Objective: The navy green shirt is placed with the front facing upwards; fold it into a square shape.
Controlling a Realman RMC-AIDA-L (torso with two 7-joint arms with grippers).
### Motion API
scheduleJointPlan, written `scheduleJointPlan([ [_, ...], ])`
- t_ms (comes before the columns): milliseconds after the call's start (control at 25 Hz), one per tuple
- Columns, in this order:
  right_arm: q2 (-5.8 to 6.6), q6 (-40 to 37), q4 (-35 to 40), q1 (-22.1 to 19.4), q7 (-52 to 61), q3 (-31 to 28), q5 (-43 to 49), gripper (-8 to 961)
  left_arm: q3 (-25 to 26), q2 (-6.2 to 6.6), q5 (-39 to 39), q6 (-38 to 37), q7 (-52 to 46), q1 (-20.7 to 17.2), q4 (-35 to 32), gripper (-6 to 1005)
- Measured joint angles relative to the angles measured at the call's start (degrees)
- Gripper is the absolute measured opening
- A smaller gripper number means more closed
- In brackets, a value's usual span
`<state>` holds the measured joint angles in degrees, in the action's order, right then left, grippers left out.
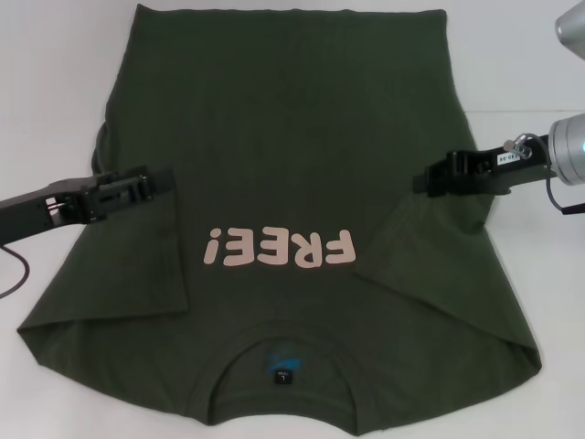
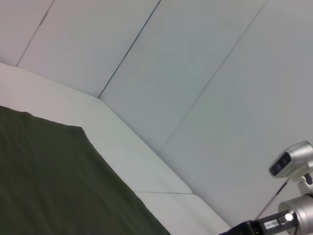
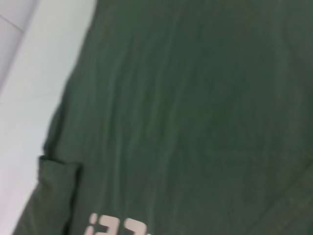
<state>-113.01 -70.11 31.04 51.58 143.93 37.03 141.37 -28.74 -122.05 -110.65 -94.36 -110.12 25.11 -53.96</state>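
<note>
The navy green shirt [image 1: 274, 165] lies front up and nearly flat on the white table [image 1: 37, 110], with its collar [image 1: 285, 358] at the near edge toward the robot and its hem at the far edge, so its long axis runs straight away from the robot and crosswise to both claws

Nearest, the collar and its black neck label [image 1: 283, 376] sit well to the robot's side of both claws, about midway between them, and the pink FREE! lettering [image 1: 279, 248] lies just nearer than the line joining them

Both sleeves already lie turned in over the chest: the left sleeve flap [image 1: 137, 247] lies directly beneath and nearer than the left gripper [image 1: 157, 181], and the right sleeve flap [image 1: 439, 247] lies likewise by the right gripper [image 1: 422, 176]

The two claws sit level with each other at mid-body, each over its own side edge and pointing inward at the other, with the bare middle of the shirt between them; neither is nearer the cloth's centre. Whether either claw is released or clenched cannot be told; the left one does not touch the fabric, but whether the right one does cannot be told

Beyond the claws the lower body runs on to the far hem, which the left wrist view shows lying flat on the table

A lengthwise fold looks next, each arm working its own side
</note>
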Motion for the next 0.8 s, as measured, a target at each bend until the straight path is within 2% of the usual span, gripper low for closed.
scheduleJointPlan([
  [80,0.19,-0.5,0.0,-0.5,-1.3,0.0,-1.8,146,0.0,0.03,0.0,0.4,-0.9,-0.1,0.0,723],
  [280,0.76,-1.6,0.3,-1.4,-2.1,0.0,-2.8,391,0.1,0.78,-0.2,0.9,-5.3,-0.3,-0.2,724],
  [480,2.32,-5.9,1.7,-2.4,-3.0,-0.3,-2.9,641,0.1,3.38,-2.2,-0.6,-19.2,-1.8,-0.7,724],
  [600,3.08,-8.5,3.8,-3.2,-2.4,-0.4,-2.9,740,2.4,4.32,-7.1,-3.6,-27.1,-2.8,-1.8,724],
  [720,3.49,-9.5,5.3,-3.8,-1.3,-0.5,-2.9,839,6.5,4.63,-13.7,-5.9,-30.7,-3.2,-2.5,724],
  [800,3.64,-9.6,5.7,-4.1,-1.1,-0.5,-2.9,838,8.6,4.68,-17.2,-6.2,-32.1,-3.6,-2.4,724],
])
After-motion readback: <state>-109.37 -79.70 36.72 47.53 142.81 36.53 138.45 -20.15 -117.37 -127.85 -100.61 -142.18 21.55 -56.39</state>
